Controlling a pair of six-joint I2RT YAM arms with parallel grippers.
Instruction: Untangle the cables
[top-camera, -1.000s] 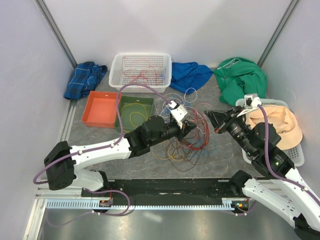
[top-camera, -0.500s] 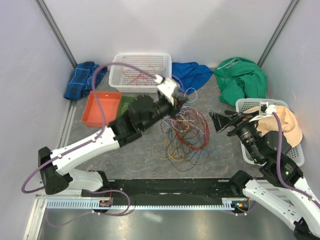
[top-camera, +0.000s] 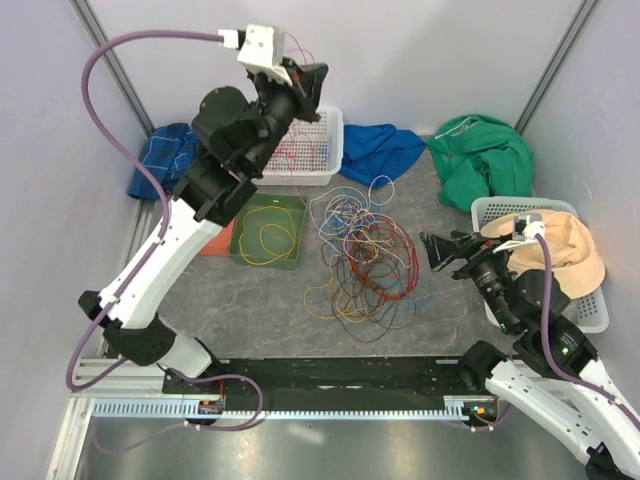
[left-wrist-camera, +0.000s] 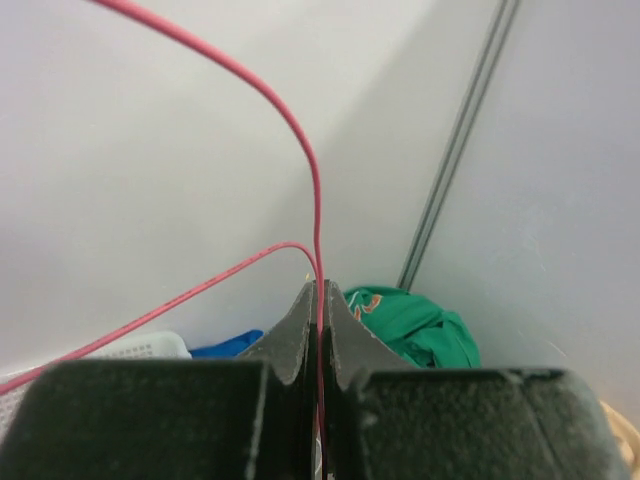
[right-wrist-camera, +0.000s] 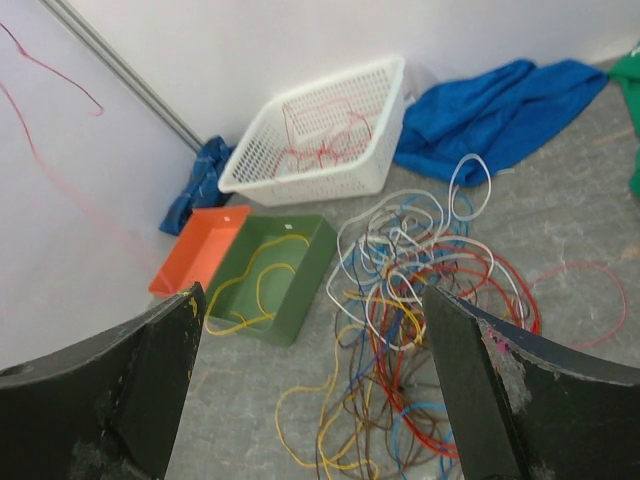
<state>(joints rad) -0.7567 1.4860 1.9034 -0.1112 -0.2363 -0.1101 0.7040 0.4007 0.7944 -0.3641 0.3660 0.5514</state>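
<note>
1. The cables (top-camera: 365, 255) are mostly one loose heap in the middle of the table (top-camera: 440, 320), between the two arms. Red, yellow, blue and white loops lie all over each other.
2. Big change: a second ago the left gripper (top-camera: 310, 78) was in the air above that heap. Now it's way up over the white basket (top-camera: 325, 165), jaws pressed together on a single red cable (left-wrist-camera: 318, 200).
3. The right gripper (top-camera: 432, 250) was shut next to the heap a second ago. Now it's spread wide, holding nothing, hanging just right of the pile.
4. The basket has red strands in it and the green tray (top-camera: 240, 228) has a yellow cable (top-camera: 265, 235), so I'd guess this red one gets dropped in the basket. Can't tell if its tail is free of the heap yet.
</note>
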